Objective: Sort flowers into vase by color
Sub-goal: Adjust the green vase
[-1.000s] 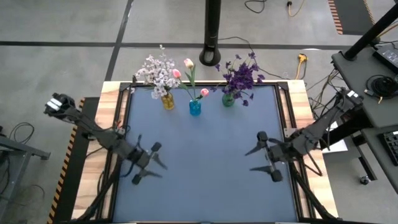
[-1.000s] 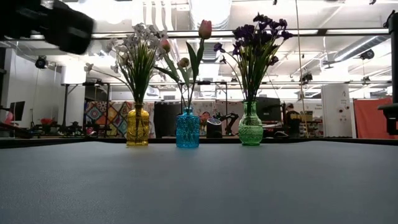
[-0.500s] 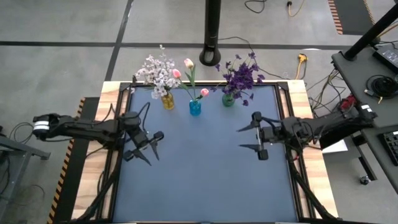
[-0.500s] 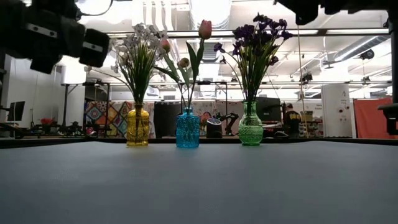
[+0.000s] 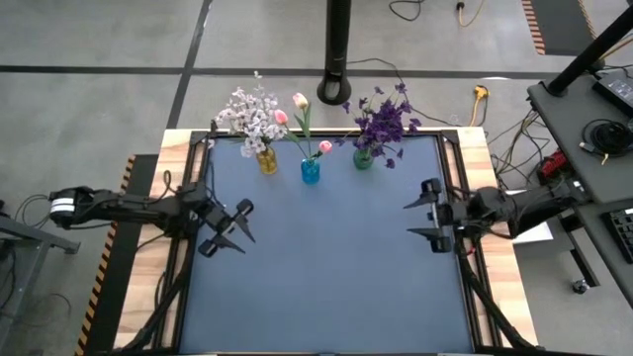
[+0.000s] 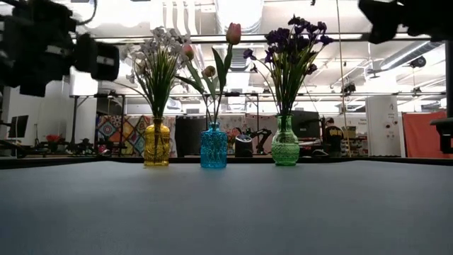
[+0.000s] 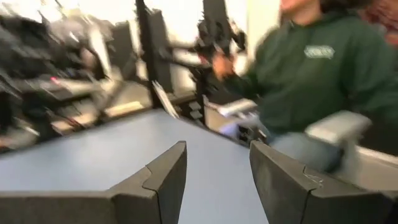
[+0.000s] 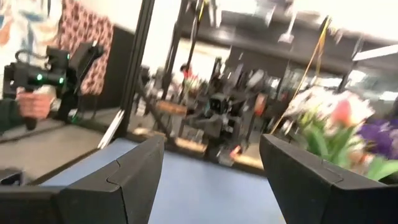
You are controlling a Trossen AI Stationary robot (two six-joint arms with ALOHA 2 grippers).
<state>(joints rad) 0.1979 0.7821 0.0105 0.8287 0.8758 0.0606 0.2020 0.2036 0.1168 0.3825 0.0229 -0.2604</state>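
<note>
While both claws hover empty w/ fingers spread, I see left claw [image 5: 229, 229] & right claw [image 5: 431, 215] over dark blue worktop [image 5: 326, 287]; far edge: white-lavender sprigs [image 5: 249, 116] in yellow glass vase [image 5: 267, 160], pink tulip buds [image 5: 301, 101] in blue glass vase [image 5: 311, 170], dark purple blooms [image 5: 384, 121] in green glass vase [image 5: 363, 158].

Three small glass vases of artificial flowers lined up along a dark blue table's [image 5: 316, 287] far edge.
White-lavender sprigs [image 5: 247, 114] in yellow, pink tulip buds [image 5: 301, 102] in blue, dark purple blooms [image 5: 384, 124] in green; both open-fingered grippers, left [image 5: 229, 228] and right [image 5: 431, 216], hover at opposite sides.

My overhead camera looks down at an angle on the whole surface [image 5: 316, 257]. My low camera sits at surface height, facing level toward the three vases [image 6: 214, 146] it shares with the overhead. Each wrist camera looks closely past its own jaws into the room.
</note>
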